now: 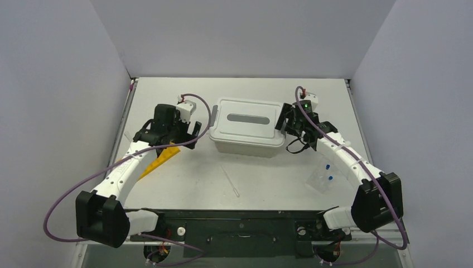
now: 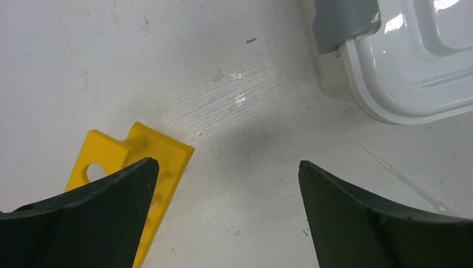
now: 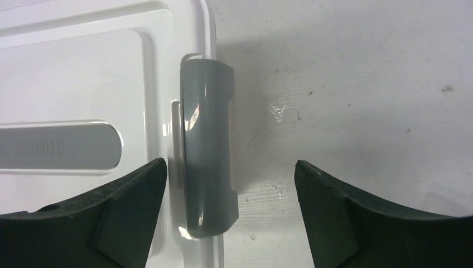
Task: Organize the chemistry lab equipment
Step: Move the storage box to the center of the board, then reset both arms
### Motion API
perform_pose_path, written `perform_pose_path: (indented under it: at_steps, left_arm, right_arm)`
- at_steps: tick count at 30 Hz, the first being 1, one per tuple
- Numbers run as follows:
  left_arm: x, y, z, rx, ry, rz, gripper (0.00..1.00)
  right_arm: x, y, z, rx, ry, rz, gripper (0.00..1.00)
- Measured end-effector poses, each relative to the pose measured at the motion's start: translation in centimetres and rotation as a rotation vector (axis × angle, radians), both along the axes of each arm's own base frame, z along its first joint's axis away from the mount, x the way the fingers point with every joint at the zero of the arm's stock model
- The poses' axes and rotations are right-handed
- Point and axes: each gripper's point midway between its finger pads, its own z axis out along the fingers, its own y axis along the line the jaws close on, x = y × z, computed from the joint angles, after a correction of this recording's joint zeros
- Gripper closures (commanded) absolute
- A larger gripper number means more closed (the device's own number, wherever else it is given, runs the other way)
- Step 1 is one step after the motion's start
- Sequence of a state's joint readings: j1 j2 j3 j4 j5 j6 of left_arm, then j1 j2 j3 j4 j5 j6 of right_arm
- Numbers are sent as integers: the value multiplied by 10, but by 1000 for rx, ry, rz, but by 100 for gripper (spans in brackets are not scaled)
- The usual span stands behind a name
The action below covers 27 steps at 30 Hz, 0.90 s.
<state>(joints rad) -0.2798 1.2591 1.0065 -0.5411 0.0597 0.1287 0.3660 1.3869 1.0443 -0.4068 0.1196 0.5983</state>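
Observation:
The yellow holed tube rack [image 1: 160, 158] lies on the table left of the closed tub; in the left wrist view it [image 2: 166, 146] sits partly under my left finger. My left gripper [image 1: 191, 134] [image 2: 228, 167] is open and empty over bare table between the rack and the tub. My right gripper [image 1: 286, 125] [image 3: 230, 167] is open, its jaws standing either side of the tub's right grey latch [image 3: 206, 151] without touching it. A thin clear tube [image 1: 230, 180] [image 2: 402, 177] lies in front of the tub. Clear vials with blue caps [image 1: 324, 176] lie at the right.
The beige tub [image 1: 245, 146] stands mid-table with its white lid [image 1: 246, 127] [image 2: 413, 72] [image 3: 83, 67] on; a grey latch [image 2: 341, 22] shows at its left end. Grey walls close in the table on three sides.

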Motion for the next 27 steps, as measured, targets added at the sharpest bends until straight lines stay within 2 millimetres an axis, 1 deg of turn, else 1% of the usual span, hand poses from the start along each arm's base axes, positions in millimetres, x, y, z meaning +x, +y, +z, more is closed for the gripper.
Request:
perform_pose_path:
  at_steps: [2, 4, 5, 6, 8, 10, 12, 13, 14, 15, 17, 18, 22, 27]
  left_arm:
    - [6, -1, -1, -25, -39, 18, 3]
    - [12, 0, -3, -51, -93, 43, 3]
    - [14, 3, -6, -57, -118, 58, 3]
    - [16, 6, -8, -60, -137, 75, 3]
    - [21, 11, -14, -76, -165, 111, 4]
    - [29, 18, -18, -94, -184, 147, 4]
    - [40, 27, -24, -112, -208, 192, 3]
    - [44, 32, -30, -119, -216, 212, 3]
    - [46, 36, -35, -121, -220, 225, 3]
    - [49, 40, -44, -120, -220, 242, 3]
    - [55, 42, -54, -121, -237, 248, 3]
    - [56, 43, -59, -122, -244, 251, 3]
    - [63, 48, -66, -111, -291, 263, 3]
    - [66, 59, -66, -110, -359, 291, 3]
  right_arm:
    - [-3, -8, 8, -5, -13, -6, 18]
    - [-5, -18, 28, 0, -64, -23, 17]
    - [-5, -28, 41, -2, -102, -48, 17]
    - [-5, -41, 55, -10, -145, -85, 17]
    - [-6, -74, 77, -34, -237, -190, 17]
    - [-11, -103, 86, -65, -315, -287, 17]
    - [-21, -131, 74, -108, -357, -386, 16]
    - [-27, -140, 61, -130, -358, -421, 16]
    - [-32, -148, 48, -150, -353, -446, 16]
    - [-37, -155, 34, -175, -338, -463, 16]
    - [-42, -166, 13, -219, -307, -487, 16]
    - [-43, -171, 8, -239, -298, -496, 16]
    - [-34, -183, 9, -293, -338, -534, 16]
    - [-28, -191, 7, -333, -362, -555, 15]
